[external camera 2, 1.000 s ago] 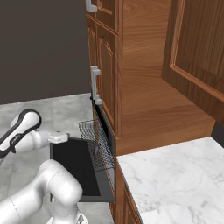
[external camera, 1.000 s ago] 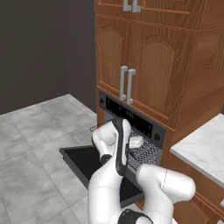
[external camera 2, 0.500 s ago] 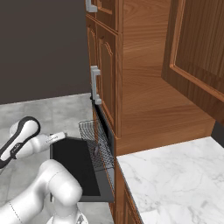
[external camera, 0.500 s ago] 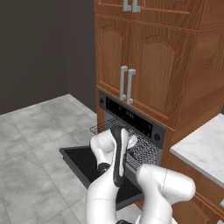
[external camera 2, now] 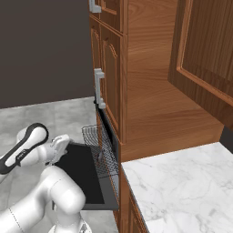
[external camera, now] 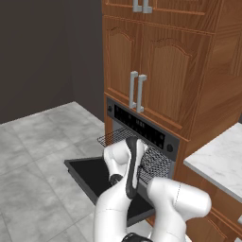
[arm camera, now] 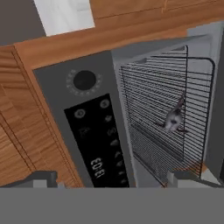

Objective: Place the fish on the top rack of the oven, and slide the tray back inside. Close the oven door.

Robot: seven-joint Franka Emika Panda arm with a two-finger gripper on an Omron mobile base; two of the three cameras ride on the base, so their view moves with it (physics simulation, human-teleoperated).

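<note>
Left base view, left to right: grey tile floor (external camera: 42, 137), then oven door (external camera: 90, 175) dropped fully open and lying flat, black face up, partly hidden behind the white arm. Top rack (external camera: 151, 160) pulled out over the door, wire grid sticking forward from the cavity below the control strip of the oven (external camera: 142, 125). Wooden cabinet doors (external camera: 156, 71) with steel handles above, marble counter (external camera: 220, 158) at far right. Right base view: gripper (external camera 2: 58, 148) at left, beside the near edge of the open door, apart from the rack. Rack seen side-on, extended out of the front; small dark shape on it, likely the fish (external camera 2: 99, 157), too small to confirm there. Hand view, rolled sideways: control panel at left-centre with knob and display, rack grid to the right of it, fish lying on the wires around the middle of the grid, grey-brown with lighter belly, tail toward the upper part of the frame. Finger tips (arm camera: 41, 179) spread wide at the bottom corners, claw released, nothing between them. Fish resting on the pulled-out rack, well apart from the gripper; rack not yet slid in, door not yet closed.
</note>
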